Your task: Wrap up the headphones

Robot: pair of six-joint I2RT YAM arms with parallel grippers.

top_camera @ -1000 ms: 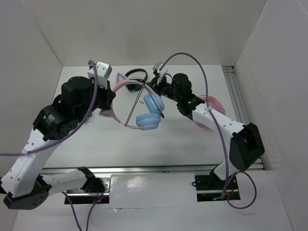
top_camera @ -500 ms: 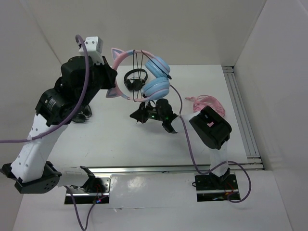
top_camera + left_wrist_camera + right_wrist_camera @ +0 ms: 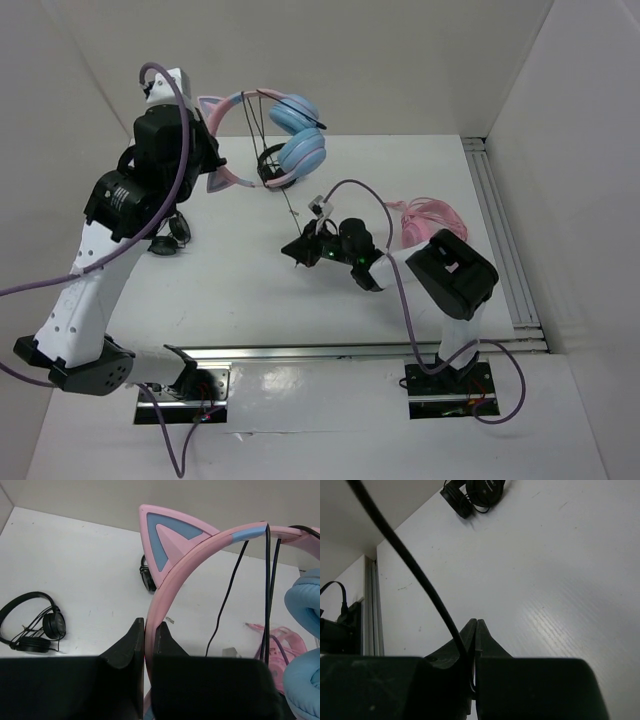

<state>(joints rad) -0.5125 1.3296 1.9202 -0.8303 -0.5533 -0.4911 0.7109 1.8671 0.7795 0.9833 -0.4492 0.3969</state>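
Observation:
The headphones (image 3: 290, 130), with a pink cat-eared headband and light blue ear cups, hang in the air at the back left. My left gripper (image 3: 207, 152) is shut on the headband (image 3: 165, 587), below a cat ear (image 3: 167, 537). The ear cups (image 3: 302, 597) show at the right of the left wrist view. The thin black cable (image 3: 288, 205) loops over the headband (image 3: 267, 575) and runs down to my right gripper (image 3: 298, 250). That gripper sits low over the table, shut on the cable (image 3: 415, 570), with its jaws (image 3: 476, 627) pressed together.
Small black headphones (image 3: 170, 235) lie on the table at the left. Another black pair (image 3: 270, 165) lies behind the raised headphones. All-pink headphones (image 3: 432, 220) lie at the right, near a metal rail (image 3: 497, 215). White walls close the left, back and right.
My left arm has raised the headphones up and to the left. My right gripper has swung from the far side down to the table's middle, keeping hold of the cable.

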